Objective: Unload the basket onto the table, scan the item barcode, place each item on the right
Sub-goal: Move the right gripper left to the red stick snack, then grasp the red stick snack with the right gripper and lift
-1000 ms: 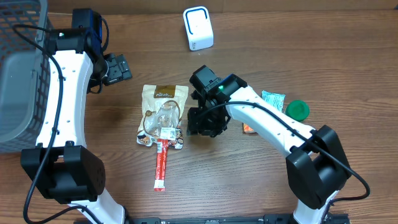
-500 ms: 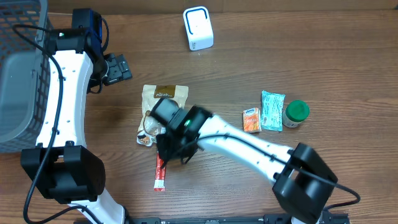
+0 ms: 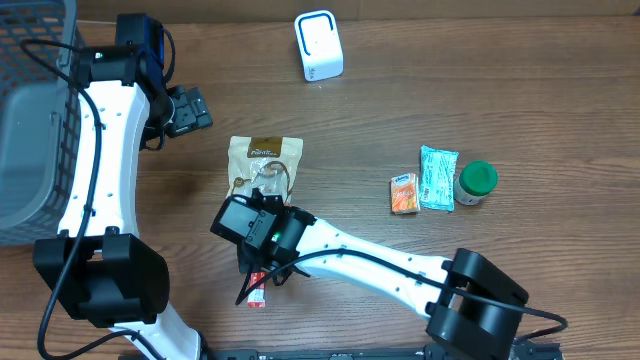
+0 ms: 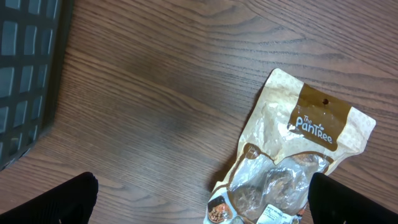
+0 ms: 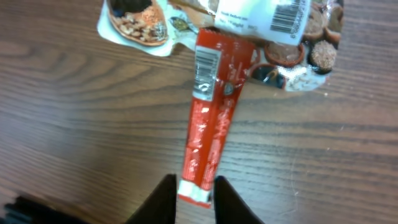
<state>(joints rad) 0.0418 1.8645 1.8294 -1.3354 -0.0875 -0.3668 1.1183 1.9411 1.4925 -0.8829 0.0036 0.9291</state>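
Overhead view: the right gripper (image 3: 263, 272) sits over a red stick packet (image 3: 257, 292) that lies just below a tan snack pouch (image 3: 266, 155) on the wooden table (image 3: 520, 90). The left gripper (image 3: 188, 110) hangs near a grey basket (image 3: 30, 150). A white scanner (image 3: 318, 45) stands at the top, and an orange packet (image 3: 402, 193), a teal packet (image 3: 437, 177) and a green-lidded jar (image 3: 478, 182) lie side by side at right.

Overhead looks straight down; my 2 wrist cameras look down close, sharing the PanTree pouch (image 4: 292, 155) beyond my right claw (image 5: 194, 193).
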